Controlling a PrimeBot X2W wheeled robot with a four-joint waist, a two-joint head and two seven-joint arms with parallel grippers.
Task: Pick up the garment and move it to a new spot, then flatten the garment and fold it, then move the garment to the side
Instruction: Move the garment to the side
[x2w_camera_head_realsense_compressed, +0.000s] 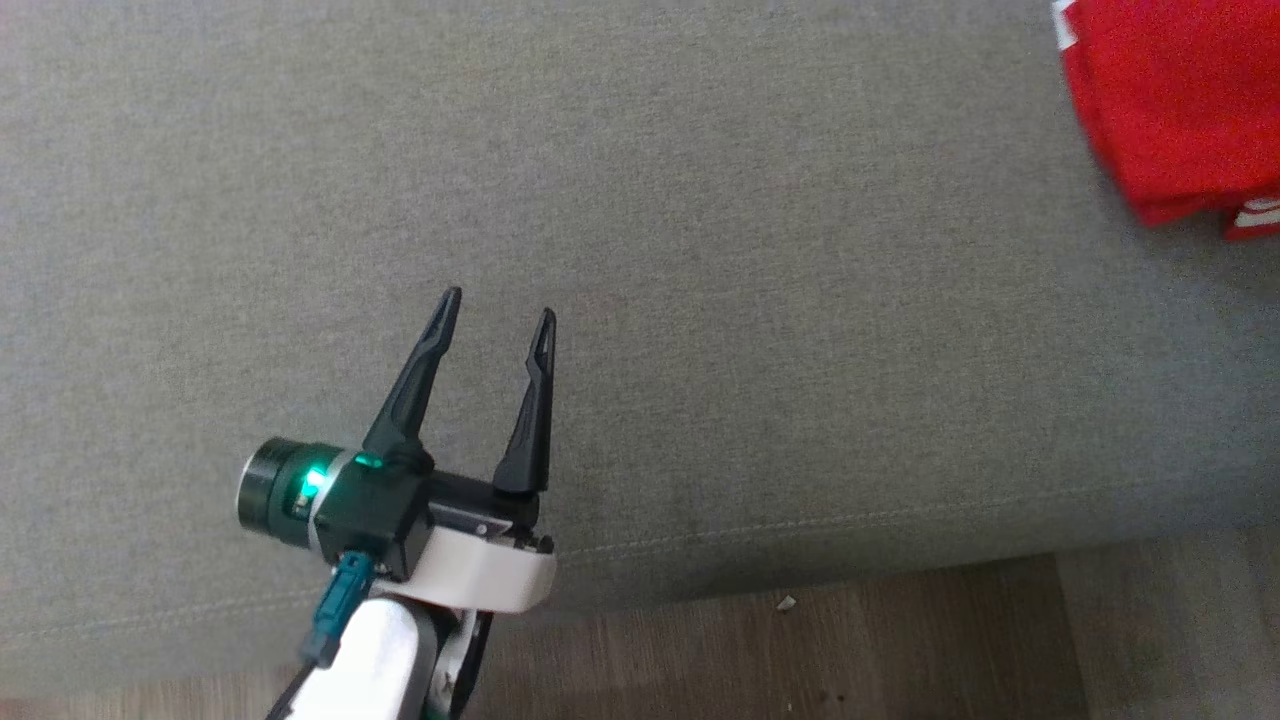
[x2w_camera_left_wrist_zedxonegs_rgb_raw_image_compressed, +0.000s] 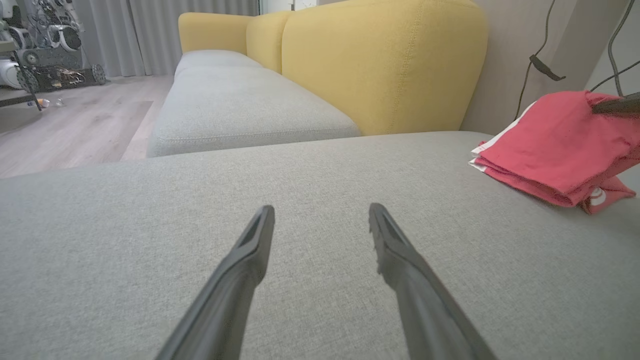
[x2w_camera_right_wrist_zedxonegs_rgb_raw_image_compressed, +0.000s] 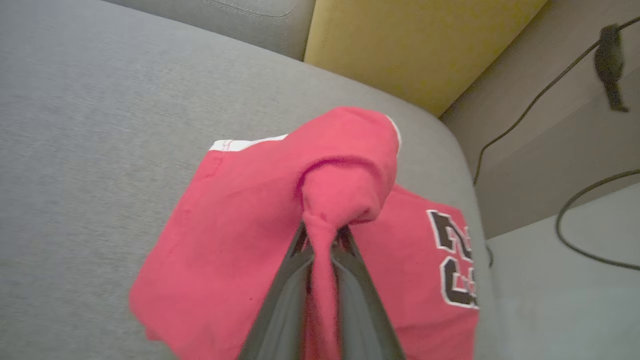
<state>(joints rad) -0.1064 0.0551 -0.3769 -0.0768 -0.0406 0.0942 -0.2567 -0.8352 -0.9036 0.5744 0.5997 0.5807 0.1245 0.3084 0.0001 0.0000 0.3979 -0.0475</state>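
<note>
Quantities: two tools, namely one left tool and one right tool, each with two dark fingers. One red fabric garment with white trim and black numerals at the right tool. Two dark cables beyond it.

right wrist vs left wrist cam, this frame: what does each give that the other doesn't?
Right wrist view: the grip close up. The right gripper is shut on a bunched fold of the red garment, and the black-and-white number print is readable.
Left wrist view: the left gripper is open above the bare grey cushion, holding nothing. The wood floor and curtains lie beyond the sofa.
Shared: the garment near the cushion's corner, the yellow backrest, and the cables on the wall.
</note>
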